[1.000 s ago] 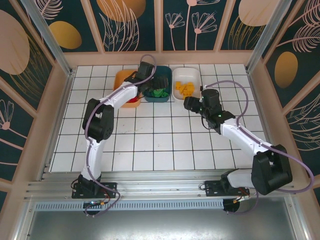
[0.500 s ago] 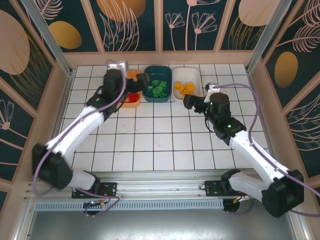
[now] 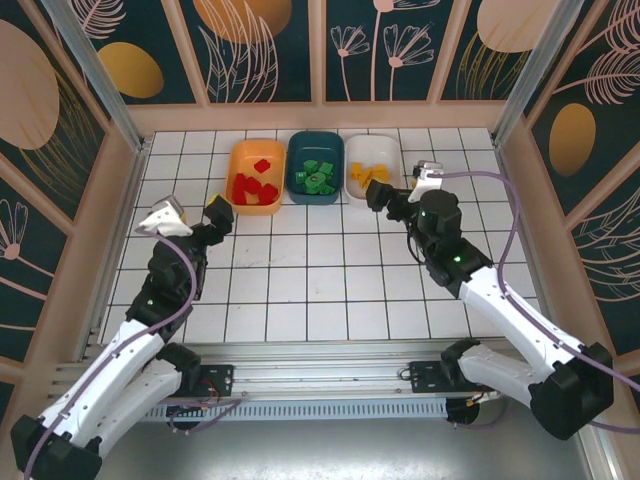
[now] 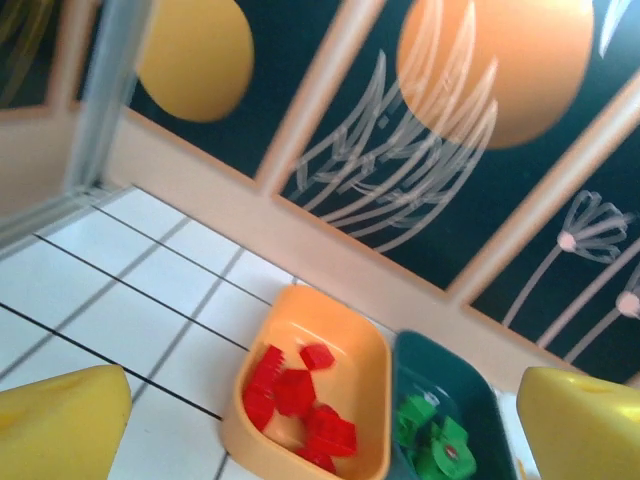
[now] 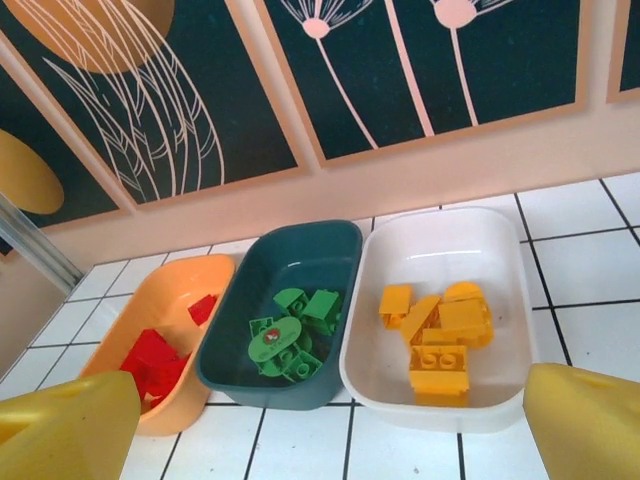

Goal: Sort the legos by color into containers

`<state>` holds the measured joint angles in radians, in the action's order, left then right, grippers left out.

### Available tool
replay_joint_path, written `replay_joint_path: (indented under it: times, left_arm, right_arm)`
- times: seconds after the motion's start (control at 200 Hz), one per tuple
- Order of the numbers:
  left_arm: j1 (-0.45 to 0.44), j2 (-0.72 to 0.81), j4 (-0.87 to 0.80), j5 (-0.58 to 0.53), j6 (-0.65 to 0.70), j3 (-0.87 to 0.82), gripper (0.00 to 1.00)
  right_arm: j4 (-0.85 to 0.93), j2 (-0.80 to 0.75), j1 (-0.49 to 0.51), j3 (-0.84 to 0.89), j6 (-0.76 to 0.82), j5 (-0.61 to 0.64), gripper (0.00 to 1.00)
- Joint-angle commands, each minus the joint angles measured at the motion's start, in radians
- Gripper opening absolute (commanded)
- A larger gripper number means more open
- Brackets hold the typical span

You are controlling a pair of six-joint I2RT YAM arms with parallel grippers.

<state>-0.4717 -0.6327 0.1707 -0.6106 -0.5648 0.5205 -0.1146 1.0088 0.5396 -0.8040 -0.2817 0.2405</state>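
Bright, even, diffuse light falls from above. Seen from overhead, the white tiled table [image 3: 330,290] is crisp, its shadows faint and soft-edged. The left wrist view is soft and smeared all over, with the left fingertips [image 4: 60,420] as yellow blurs in the bottom corners. The right wrist view is sharper: the white tray [image 5: 510,270] is in focus, while the right fingertips [image 5: 585,425] are blurred.

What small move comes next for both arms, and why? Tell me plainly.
Probably draw both arms back to rest: the red plastic bricks lie in the orange plastic tray, green bricks in the dark teal tray, yellow bricks in the white tray, and the left gripper and right gripper stand open, holding nothing.
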Motion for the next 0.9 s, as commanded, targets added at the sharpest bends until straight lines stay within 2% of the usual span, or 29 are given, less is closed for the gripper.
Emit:
replay_joint_path:
  times: [0.0,0.045,0.13,0.22,0.3,0.36,0.46,0.505,0.566,0.626,0.681,0.786,0.896]
  left_arm:
    - [-0.003,0.048,0.082,-0.071,0.098,-0.059,0.99]
    - [-0.004,0.059,0.115,-0.060,0.151,-0.088,0.99]
    - [-0.003,0.077,0.188,-0.115,0.211,-0.155,0.98]
    - [-0.003,0.091,0.401,-0.080,0.386,-0.286,0.99]
    - [-0.004,0.045,0.610,0.008,0.611,-0.413,0.99]
    - [-0.002,-0.046,0.733,0.000,0.671,-0.466,0.98]
    - [0.013,-0.210,0.913,-0.059,0.667,-0.520,0.98]
    - [0.045,-0.274,0.987,-0.007,0.656,-0.535,0.98]
    - [0.132,-0.364,1.038,0.071,0.596,-0.531,0.98]
    - [0.210,-0.451,1.060,0.116,0.532,-0.515,0.99]
    - [0.249,-0.524,1.065,0.153,0.539,-0.487,0.99]
    - [0.286,-0.606,1.074,0.213,0.515,-0.432,0.99]
    - [0.323,-0.672,1.040,0.254,0.528,-0.366,0.99]
  right_arm:
    - [-0.067,-0.090,0.002,0.015,0.014,0.043,0.99]
    - [-0.115,-0.127,-0.008,0.059,-0.009,0.043,0.99]
    - [-0.236,-0.160,-0.059,0.172,-0.096,0.058,0.99]
    - [-0.372,-0.126,-0.119,0.325,-0.271,0.083,0.99]
    - [-0.470,-0.082,-0.173,0.388,-0.113,-0.108,0.99]
    - [-0.514,-0.062,-0.170,0.416,-0.028,-0.142,0.99]
    - [-0.582,-0.055,-0.173,0.453,0.039,-0.136,0.99]
    - [-0.574,-0.056,-0.174,0.447,0.096,-0.138,0.99]
    - [-0.548,-0.055,-0.173,0.433,0.145,-0.121,0.99]
    - [-0.542,-0.052,-0.174,0.431,0.196,-0.110,0.99]
    - [-0.534,-0.048,-0.175,0.433,0.263,-0.114,0.99]
    - [-0.524,-0.046,-0.180,0.447,0.355,-0.060,0.99]
    - [-0.589,-0.033,-0.204,0.497,0.428,0.007,0.99]
